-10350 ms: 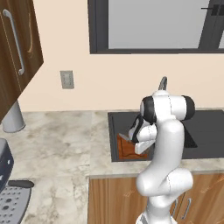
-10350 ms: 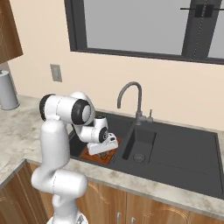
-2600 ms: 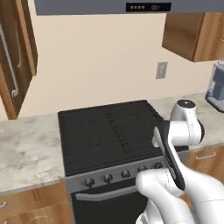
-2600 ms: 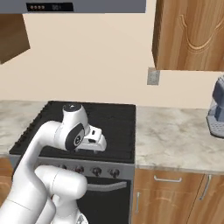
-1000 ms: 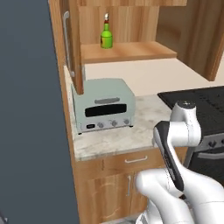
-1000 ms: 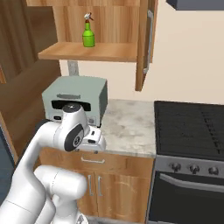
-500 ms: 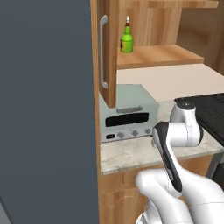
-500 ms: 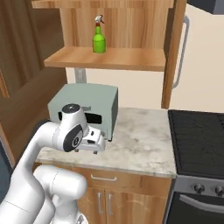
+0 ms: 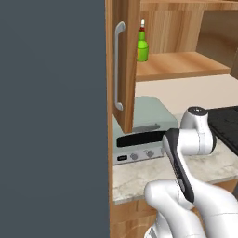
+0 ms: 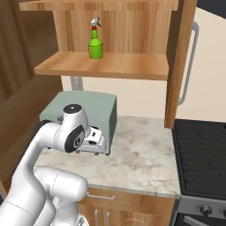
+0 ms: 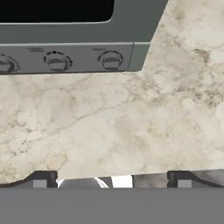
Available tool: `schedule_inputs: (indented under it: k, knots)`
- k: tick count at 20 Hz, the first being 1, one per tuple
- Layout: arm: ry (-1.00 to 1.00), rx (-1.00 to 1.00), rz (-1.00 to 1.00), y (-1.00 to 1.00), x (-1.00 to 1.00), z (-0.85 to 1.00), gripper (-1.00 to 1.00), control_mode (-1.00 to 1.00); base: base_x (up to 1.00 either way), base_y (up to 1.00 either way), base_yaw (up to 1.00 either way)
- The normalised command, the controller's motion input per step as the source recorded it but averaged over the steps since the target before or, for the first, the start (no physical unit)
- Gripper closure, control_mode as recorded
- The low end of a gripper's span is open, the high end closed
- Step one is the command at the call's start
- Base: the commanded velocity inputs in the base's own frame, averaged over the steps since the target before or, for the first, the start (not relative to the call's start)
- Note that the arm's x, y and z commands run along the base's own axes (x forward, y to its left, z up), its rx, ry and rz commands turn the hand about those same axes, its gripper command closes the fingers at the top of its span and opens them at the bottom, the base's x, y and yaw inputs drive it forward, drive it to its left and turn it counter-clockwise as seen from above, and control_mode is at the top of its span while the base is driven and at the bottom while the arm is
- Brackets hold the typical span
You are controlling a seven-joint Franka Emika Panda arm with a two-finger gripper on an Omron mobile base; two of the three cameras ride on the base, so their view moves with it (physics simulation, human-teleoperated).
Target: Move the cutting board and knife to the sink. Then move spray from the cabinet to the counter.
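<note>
The green spray (image 10: 95,44) with its white nozzle stands upright on the shelf of the open wooden cabinet (image 10: 106,64), and it appears again as the spray (image 9: 142,46) behind the door's silver handle (image 9: 120,65). My gripper (image 10: 96,152) hangs low over the marbled counter (image 10: 145,154), just in front of the toaster oven. In the hand view the gripper (image 11: 112,180) is open, its fingertips (image 11: 41,180) wide apart with bare counter (image 11: 131,127) between them. The cutting board, knife and sink are out of view.
A grey-green toaster oven (image 10: 88,108) with knobs (image 11: 110,60) sits at the counter's left, under the shelf. The open cabinet door (image 10: 178,66) juts out at the right. A black stovetop (image 10: 203,154) adjoins the counter. A tall dark panel (image 9: 51,116) fills the left.
The whole picture has shifted: the base has driven left, bringing the cabinet, spray and toaster oven closer and pushing the stovetop to the edge. The arm keeps its folded pose, gripper still open.
</note>
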Motion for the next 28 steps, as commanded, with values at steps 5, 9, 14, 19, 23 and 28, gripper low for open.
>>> schedule_inputs:
  k: [5,9,14,19,23,28]
  knots:
    - [0.00,0.00,0.00,0.00,0.00,0.00,-1.00,1.00,0.06,0.02,0.00]
    - [0.00,0.00,0.00,0.00,0.00,0.00,-1.00,1.00,0.00,0.00,0.00]
    - [0.00,0.00,0.00,0.00,0.00,0.00,-1.00,1.00,0.00,0.00,0.00]
    - [-0.21,0.00,0.00,0.01,0.00,0.09,-1.00,-1.00,0.00,0.00,0.01]
    - [-0.60,0.00,0.00,0.08,0.00,0.34,-1.00,-1.00,0.00,0.00,0.00]
    - [-0.41,0.00,-0.01,0.04,0.01,0.46,-1.00,-1.00,0.00,0.00,0.00]
